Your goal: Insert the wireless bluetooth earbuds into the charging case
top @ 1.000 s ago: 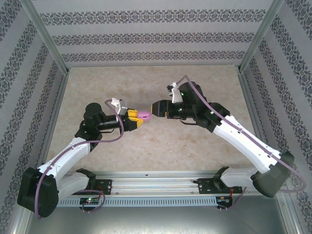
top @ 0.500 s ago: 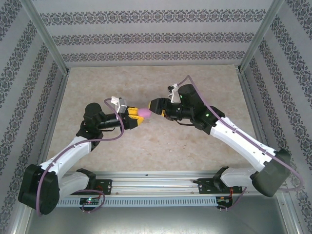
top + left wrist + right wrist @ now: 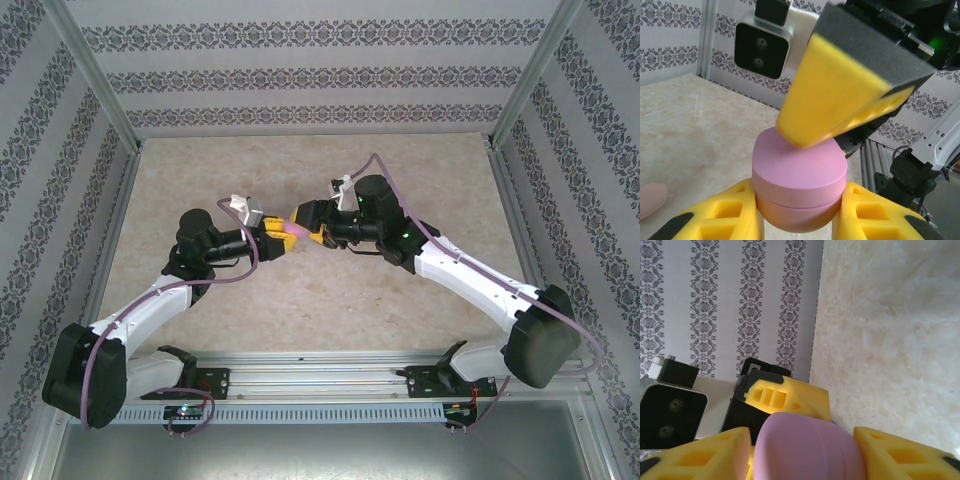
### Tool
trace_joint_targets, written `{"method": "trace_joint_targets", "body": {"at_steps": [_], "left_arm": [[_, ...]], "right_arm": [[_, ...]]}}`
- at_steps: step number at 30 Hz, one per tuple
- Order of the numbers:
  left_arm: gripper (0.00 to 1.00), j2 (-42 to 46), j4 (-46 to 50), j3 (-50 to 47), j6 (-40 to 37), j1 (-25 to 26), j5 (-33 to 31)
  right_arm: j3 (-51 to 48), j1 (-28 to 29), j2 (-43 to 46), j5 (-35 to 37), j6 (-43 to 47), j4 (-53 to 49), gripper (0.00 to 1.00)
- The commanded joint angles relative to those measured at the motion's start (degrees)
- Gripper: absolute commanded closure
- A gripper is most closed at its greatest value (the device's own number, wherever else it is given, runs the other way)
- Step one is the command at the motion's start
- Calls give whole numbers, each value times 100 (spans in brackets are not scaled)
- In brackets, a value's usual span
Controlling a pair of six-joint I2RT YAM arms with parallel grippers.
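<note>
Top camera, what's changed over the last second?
The right hand moved left, closing the gap to the pink case; it now straddles the case and touches its top. The left hand barely shifted and kept its grip on the case, held off the table.

**Closed case, mostly covered by fingers**

The charging case (image 3: pixel 799 175) is closed, so its inside is hidden. From above, over the middle of the counter (image 3: pixel 320 310), yellow fingers from both arms cover all but a sliver of it. In the right wrist view the bottom edge cuts off the case's lower part and where the right gripper (image 3: pixel 802 440) meets it, so its hold cannot be judged. In the left wrist view the case's lower edge shows whole between the fingers of the left gripper (image 3: pixel 799 200). The right gripper's second finger is hidden there. A pale pink shape (image 3: pixel 650 199) on the counter is blurred and cut off by the left edge, too little to name.
</note>
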State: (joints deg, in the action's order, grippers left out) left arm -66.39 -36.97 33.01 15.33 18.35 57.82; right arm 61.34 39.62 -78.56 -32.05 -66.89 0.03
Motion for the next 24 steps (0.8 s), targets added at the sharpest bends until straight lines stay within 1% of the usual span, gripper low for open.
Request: {"method": "trace_joint_targets", "body": {"at_steps": [1, 4, 10, 11, 14, 16, 18, 20, 24], "left_arm": [[76, -19, -226, 141, 29, -23, -35], [73, 37, -67, 123, -140, -17, -12], [60, 316, 533, 97, -741, -21, -86], [57, 363, 643, 101, -822, -23, -109], [43, 512, 1012, 141, -1102, -23, -249], [33, 666, 1306, 139, -1297, -24, -498], [26, 842, 1613, 103, -1467, -24, -811], [23, 1023, 1839, 37, -1562, -22, -1177], [21, 1286, 2132, -117, -1665, -35, -1616]], "right_arm": [[-43, 90, -61, -319, -257, 664, 52], [-26, 90, -111, -326, -307, 774, 63], [-109, 60, -193, -345, -453, 1018, 82], [-118, 47, -206, -337, -471, 1075, 84], [-157, 26, -262, -312, -514, 1205, 85], [-182, -24, -289, -261, -444, 1175, 85], [-227, -123, -312, -178, -319, 1074, 86], [-332, -273, -359, -59, -199, 912, 87], [-639, -528, -604, 41, -56, 1177, 89]]}}
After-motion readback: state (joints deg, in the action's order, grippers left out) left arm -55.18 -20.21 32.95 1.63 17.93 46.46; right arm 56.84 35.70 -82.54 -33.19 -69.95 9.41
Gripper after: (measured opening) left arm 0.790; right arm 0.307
